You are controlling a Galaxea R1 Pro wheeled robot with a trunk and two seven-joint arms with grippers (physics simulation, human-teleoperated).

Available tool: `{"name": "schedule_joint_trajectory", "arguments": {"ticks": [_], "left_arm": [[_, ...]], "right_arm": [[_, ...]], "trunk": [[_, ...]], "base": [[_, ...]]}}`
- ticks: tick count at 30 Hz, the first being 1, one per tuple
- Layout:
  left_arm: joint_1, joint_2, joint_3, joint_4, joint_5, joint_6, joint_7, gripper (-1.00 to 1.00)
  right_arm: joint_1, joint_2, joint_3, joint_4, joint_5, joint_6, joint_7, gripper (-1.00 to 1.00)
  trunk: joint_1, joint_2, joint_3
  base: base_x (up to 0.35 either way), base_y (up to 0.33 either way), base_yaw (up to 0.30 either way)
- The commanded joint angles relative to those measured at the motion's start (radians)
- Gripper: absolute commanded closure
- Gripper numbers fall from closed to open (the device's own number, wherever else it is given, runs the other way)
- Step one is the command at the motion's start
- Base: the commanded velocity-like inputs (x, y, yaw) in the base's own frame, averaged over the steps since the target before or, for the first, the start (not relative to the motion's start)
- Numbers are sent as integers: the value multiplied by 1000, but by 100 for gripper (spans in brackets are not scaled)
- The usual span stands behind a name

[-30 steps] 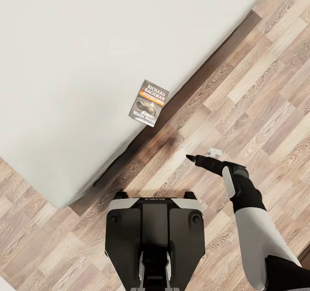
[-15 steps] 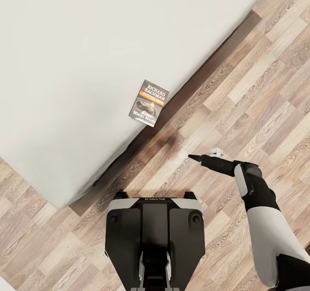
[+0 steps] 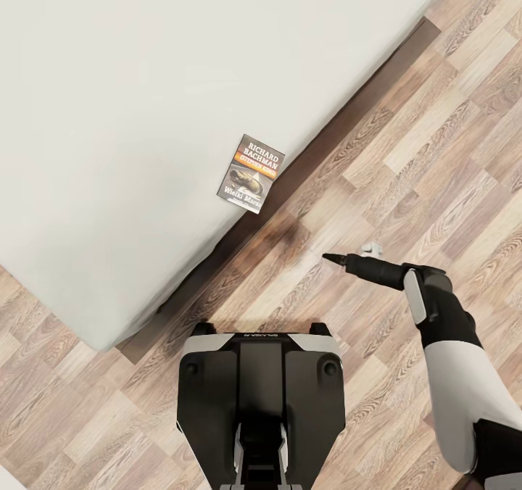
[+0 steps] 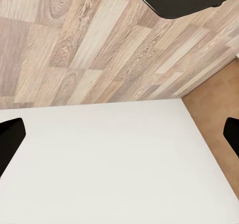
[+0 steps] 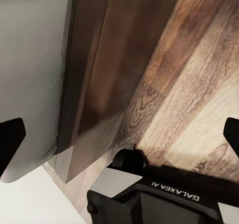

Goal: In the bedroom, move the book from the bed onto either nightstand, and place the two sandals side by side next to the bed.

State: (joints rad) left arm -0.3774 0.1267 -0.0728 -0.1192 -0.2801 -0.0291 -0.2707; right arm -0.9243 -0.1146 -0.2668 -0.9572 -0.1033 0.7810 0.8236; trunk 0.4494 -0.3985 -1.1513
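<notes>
The book (image 3: 251,174) lies flat on the light mattress of the bed (image 3: 123,98), close to the mattress edge, its cover with the orange band facing up. My right gripper (image 3: 341,259) hovers over the wooden floor to the right of the book and nearer to me, well apart from it. In the right wrist view the right gripper (image 5: 119,139) is open, its fingertips (image 5: 10,137) wide apart, facing the dark bed frame (image 5: 99,59). The left gripper (image 4: 119,139) is open over the white nightstand (image 4: 109,169), holding nothing. The sandals are out of view.
My dark base (image 3: 261,388) stands on the wood floor (image 3: 435,149) just short of the bed's corner. The dark brown frame (image 3: 362,88) runs along the mattress edge. Open floor stretches to the right of the bed.
My right arm has swung outward to the right, its gripper tip shifting slightly right. The book and the view have not moved.
</notes>
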Motion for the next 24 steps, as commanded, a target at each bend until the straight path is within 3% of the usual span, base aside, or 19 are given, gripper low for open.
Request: {"name": "schedule_joint_trajectory", "arguments": {"ticks": [1, 10, 24], "left_arm": [[0, 1, -7, 0, -2, -3, -1, -100], [1, 1, -6, 1, 4, -3, 0, -100], [3, 1, -5, 0, 7, -3, 1, -100]], "right_arm": [[-3, -1, -1, 0, -7, 9, 2, -100], [-35, -23, 6, 3, -4, 25, 95, -100], [-61, -37, 33, 7, -3, 29, 181, -100]], "trunk": [[1, -1, -1], [1, -1, -1], [1, -1, -1]], "base": [[0, 0, 0], [0, 0, 0], [0, 0, 0]]}}
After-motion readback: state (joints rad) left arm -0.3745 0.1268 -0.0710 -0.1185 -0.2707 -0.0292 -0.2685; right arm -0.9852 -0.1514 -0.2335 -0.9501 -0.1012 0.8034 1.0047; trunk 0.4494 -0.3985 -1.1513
